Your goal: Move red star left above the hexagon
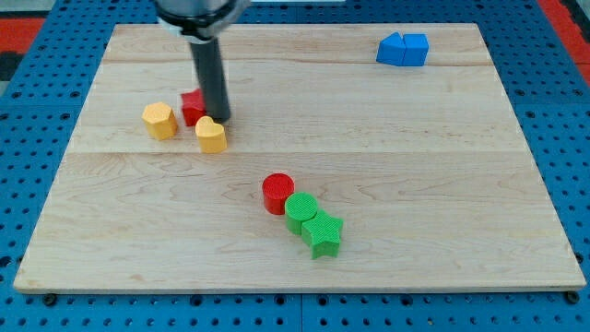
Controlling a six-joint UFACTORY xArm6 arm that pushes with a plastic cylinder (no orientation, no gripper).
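Observation:
The red star (pixel 192 107) lies at the view's upper left, partly hidden behind my rod. The yellow hexagon (pixel 159 121) sits just to its left and slightly lower, close to it. A yellow heart (pixel 211 135) lies just below and to the right of the red star. My tip (pixel 219 118) rests on the board against the red star's right side, just above the yellow heart.
A red cylinder (pixel 277 194), a green cylinder (pixel 300 213) and a green star (pixel 323 234) cluster at the view's lower middle. Two blue blocks (pixel 403 49) sit at the top right. The wooden board (pixel 415 166) lies on a blue pegboard.

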